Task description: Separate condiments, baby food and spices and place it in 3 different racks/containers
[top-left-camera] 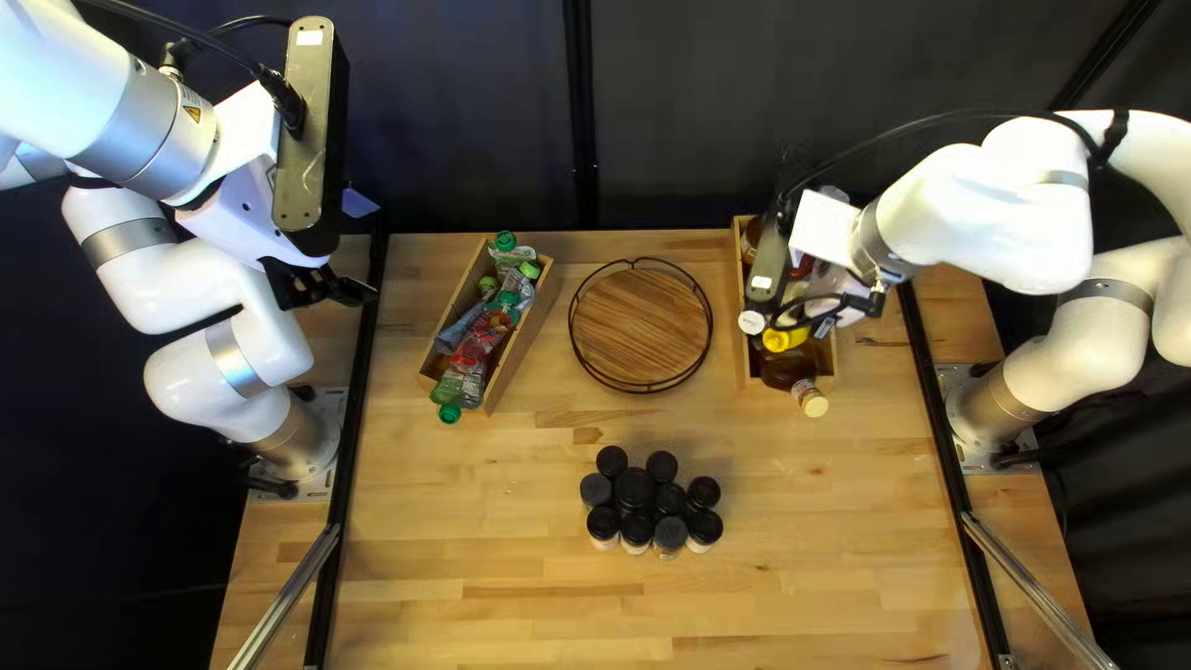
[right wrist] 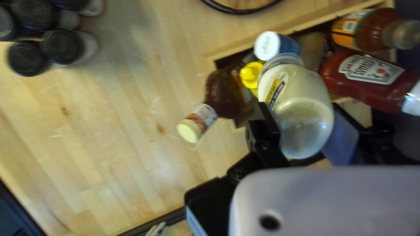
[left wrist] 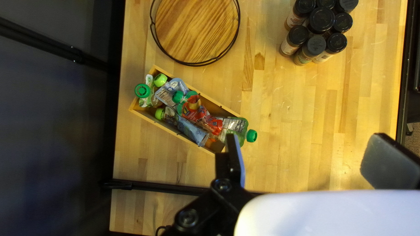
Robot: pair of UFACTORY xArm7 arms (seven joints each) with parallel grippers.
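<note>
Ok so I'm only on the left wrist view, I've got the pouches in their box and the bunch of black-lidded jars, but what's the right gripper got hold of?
Observer: The right gripper is closed on a jar of something pale.
Operator: And what's that jar near?
Observer: A wooden box of bottles; in the right wrist view the jar overlaps it, though I can't tell whether they touch.
Operator: Anything sticking out of that box on the spice jars' side?
Observer: Yes, a brown bottle juts past the box's end, its pale yellow cap out over the table.
</note>
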